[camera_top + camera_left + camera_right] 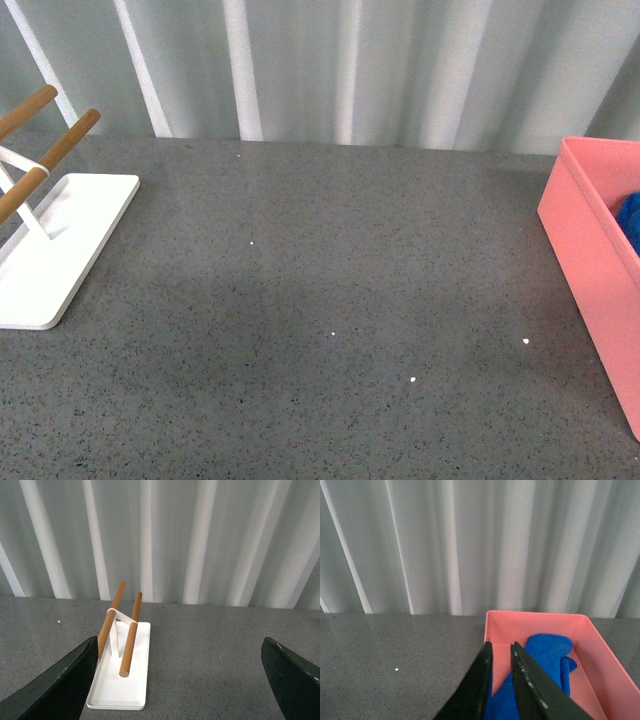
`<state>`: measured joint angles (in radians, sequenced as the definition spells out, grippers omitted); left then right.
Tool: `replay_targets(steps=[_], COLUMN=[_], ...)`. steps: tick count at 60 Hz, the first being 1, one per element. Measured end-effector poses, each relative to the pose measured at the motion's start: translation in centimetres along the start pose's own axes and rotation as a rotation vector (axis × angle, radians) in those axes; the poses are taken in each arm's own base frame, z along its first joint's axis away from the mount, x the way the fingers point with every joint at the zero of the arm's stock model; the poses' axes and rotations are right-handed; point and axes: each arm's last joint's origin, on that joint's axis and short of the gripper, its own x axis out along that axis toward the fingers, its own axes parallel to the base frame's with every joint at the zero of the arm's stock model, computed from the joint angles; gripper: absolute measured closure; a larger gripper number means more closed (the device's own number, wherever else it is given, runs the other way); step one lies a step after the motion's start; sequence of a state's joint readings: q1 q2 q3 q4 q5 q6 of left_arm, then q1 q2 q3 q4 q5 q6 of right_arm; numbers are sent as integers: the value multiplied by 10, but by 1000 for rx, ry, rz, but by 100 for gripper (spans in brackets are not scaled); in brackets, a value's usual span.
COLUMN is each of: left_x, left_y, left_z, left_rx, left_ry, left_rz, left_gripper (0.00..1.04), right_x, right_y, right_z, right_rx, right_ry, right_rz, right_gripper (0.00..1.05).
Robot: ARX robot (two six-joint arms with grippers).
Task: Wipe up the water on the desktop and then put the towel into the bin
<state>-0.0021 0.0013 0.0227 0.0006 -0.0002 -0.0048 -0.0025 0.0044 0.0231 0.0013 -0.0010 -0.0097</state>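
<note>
The salmon-pink bin (590,250) stands at the right edge of the dark grey speckled desktop (330,280). A bit of the blue towel (631,220) shows inside it. In the right wrist view the towel (547,655) lies in the bin (605,655), and my right gripper (500,647) is nearly shut and empty, held back from the bin. My left gripper (180,652) is open above the desktop (210,655), with nothing between its dark fingers (65,680). Neither arm shows in the front view.
A white stand (50,240) with wooden bars (55,150) sits at the left of the desktop; in the left wrist view the stand (122,675) lies ahead of the left gripper. A pale pleated curtain (330,70) runs along the back edge. A few small bright specks (331,335) dot the desktop.
</note>
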Motion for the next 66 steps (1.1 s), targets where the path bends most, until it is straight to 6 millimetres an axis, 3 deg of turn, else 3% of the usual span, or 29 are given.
replay_targets(steps=[9, 13, 23, 66], left_x=[0, 0, 0, 0], left_y=[0, 0, 0, 0], left_z=[0, 0, 0, 0], left_rx=[0, 0, 0, 0], left_ry=[0, 0, 0, 0], left_rz=[0, 0, 0, 0], left_gripper=[7, 7, 7, 7], right_x=[0, 0, 0, 0], right_y=[0, 0, 0, 0], right_z=[0, 0, 0, 0], right_rx=[0, 0, 1, 1], right_ry=[0, 0, 0, 0], right_rz=[0, 0, 0, 0], right_gripper=[61, 41, 5, 7])
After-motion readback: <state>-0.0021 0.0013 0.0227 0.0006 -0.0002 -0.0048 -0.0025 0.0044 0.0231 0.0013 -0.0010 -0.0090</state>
